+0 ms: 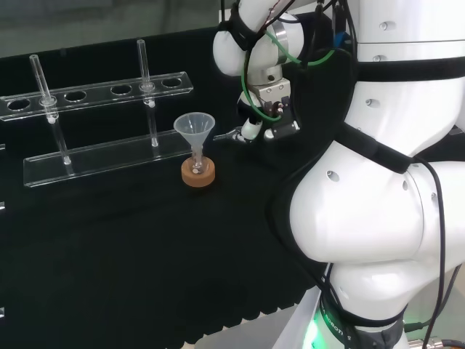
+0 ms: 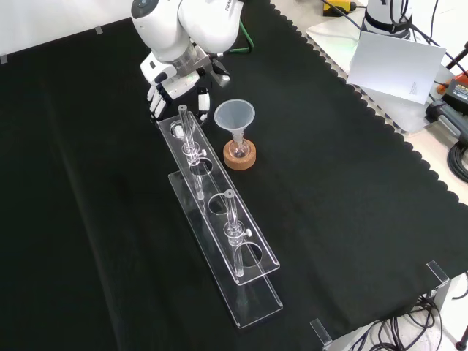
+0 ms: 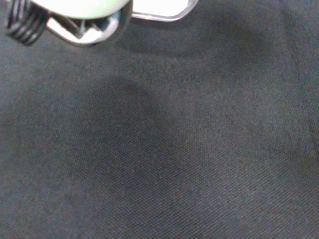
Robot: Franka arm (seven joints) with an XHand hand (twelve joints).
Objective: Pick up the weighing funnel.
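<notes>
Weighing funnel (image 1: 227, 135): seemingly the small clear piece just beside the hand (image 1: 272, 109), off the rack's (image 1: 109, 156) end, toward the cloth's arm-side edge. Hand about half open. Risk: the piece slips; the hand strikes the rack or funnel (image 1: 194, 129).

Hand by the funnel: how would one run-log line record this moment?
hand: low over cloth, left of funnel in front view | funnel: upright, stem in flask on cork ring | grip: cannot tell

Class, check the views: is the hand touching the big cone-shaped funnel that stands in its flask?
Apart. In the front view, black cloth shows between the hand and the rim of the funnel.
</notes>
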